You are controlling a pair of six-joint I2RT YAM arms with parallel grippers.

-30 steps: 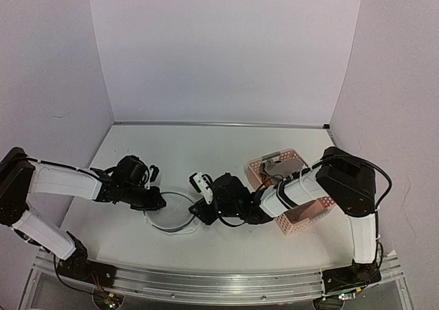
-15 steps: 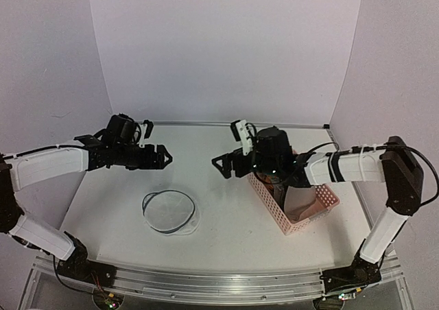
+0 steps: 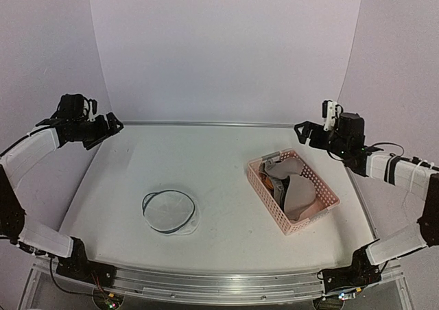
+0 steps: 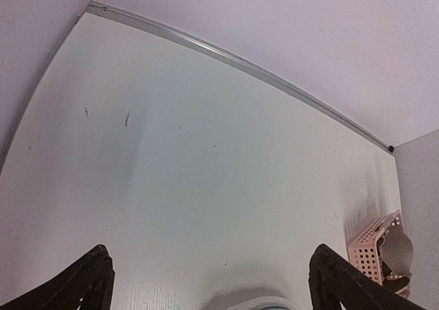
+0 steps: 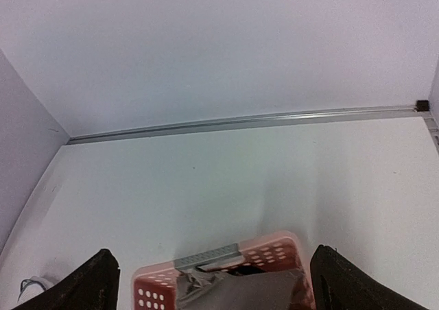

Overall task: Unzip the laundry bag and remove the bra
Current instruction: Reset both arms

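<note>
top view, left tool (image 3: 113, 125): jaws wide apart, holding nothing, high over the far left of the table (image 3: 219, 152).
top view, right tool (image 3: 302, 130): also wide apart and holding nothing, at the far right.
top view, laundry bag (image 3: 169, 212): flat on the table, well apart from both tools.
top view, bra (image 3: 296, 192): inside the pink basket (image 3: 306, 222).
left wrist view, left tool (image 4: 212, 286): nothing between the jaws; the pink basket (image 4: 370, 245) is at the right edge.
right wrist view, right tool (image 5: 219, 282): spread wide over the bra (image 5: 233, 287).

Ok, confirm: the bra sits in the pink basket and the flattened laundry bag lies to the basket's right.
No. The bra sits in the pink basket, but the flattened laundry bag lies to its left, per the top external view.
</note>
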